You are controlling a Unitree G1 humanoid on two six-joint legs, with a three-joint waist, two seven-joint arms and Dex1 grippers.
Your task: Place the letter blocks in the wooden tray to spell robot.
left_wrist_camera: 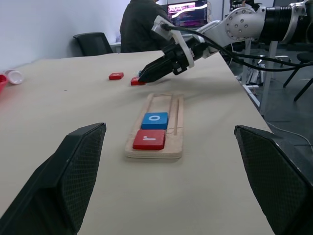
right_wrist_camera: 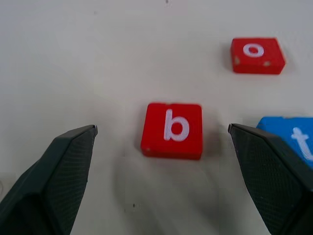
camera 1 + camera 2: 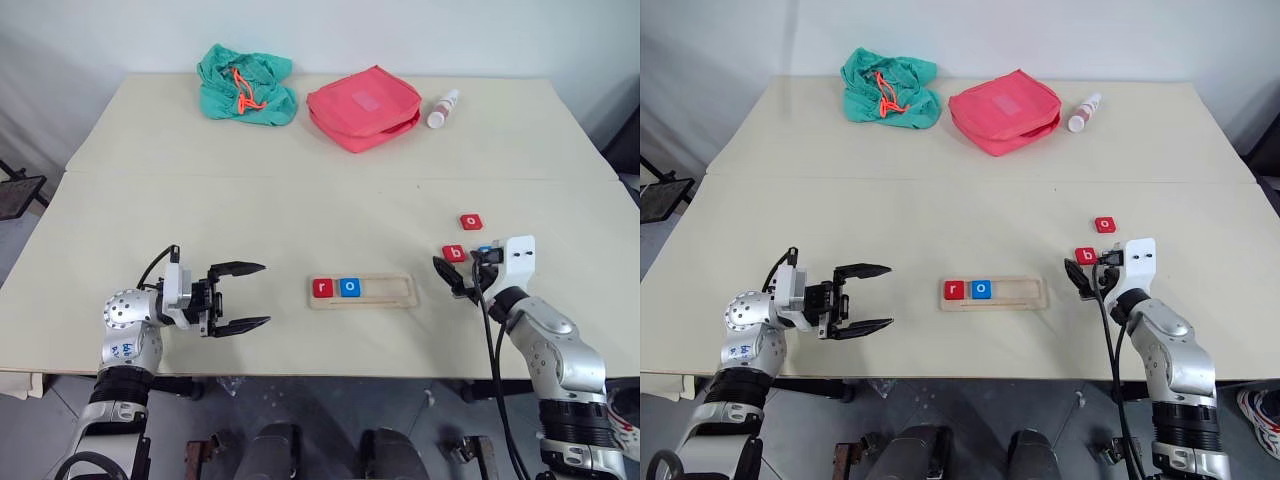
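Right now the right pincer (image 2: 161,142) is hovering with its fingers spread wide over the table (image 3: 300,210), straddling the red b block (image 2: 172,130), which is lying flat between the two fingertips without touching either. Just beyond one finger the blue t block (image 2: 293,139) is sitting, and farther ahead of the pincer the red o block (image 2: 257,55) is lying apart from both. Across from it, the left pincer (image 3: 240,297) is also standing spread and empty, pointing toward the wooden tray (image 3: 385,290). That tray is lying between the two pincers, holding the red r block (image 3: 322,288) and the blue o block (image 3: 349,287) side by side at its end nearer the left pincer.
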